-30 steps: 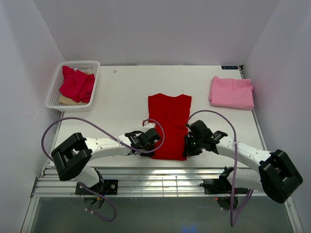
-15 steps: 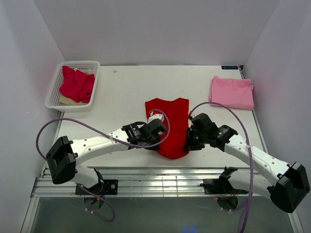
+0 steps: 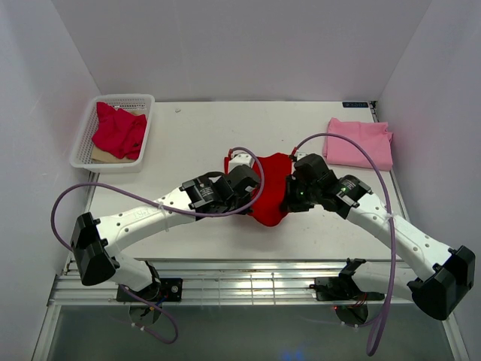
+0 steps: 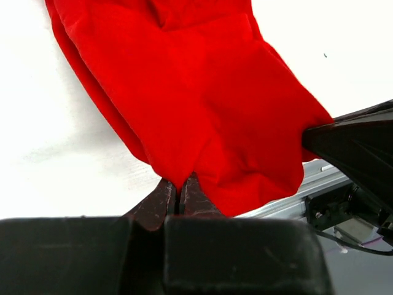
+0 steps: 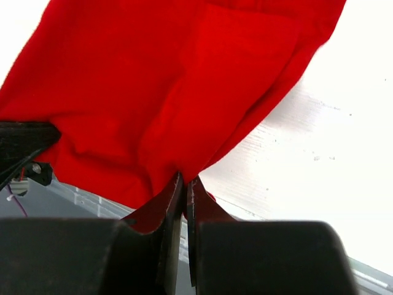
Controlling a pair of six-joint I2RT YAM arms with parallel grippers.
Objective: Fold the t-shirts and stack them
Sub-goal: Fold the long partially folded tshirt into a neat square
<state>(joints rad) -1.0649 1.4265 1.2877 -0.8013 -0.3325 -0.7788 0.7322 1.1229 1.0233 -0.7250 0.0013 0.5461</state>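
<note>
So both the left gripper and right gripper are clamped on the near edge of the red t-shirt; its length runs straight ahead of them.

Basket lies left, folded t-shirt right, held t-shirt between them.

The bright red t-shirt is soft, matt cloth that creases and drapes, like the folded pink t-shirt. The basket is white plastic mesh, and the table is a smooth, matt white surface.
</note>
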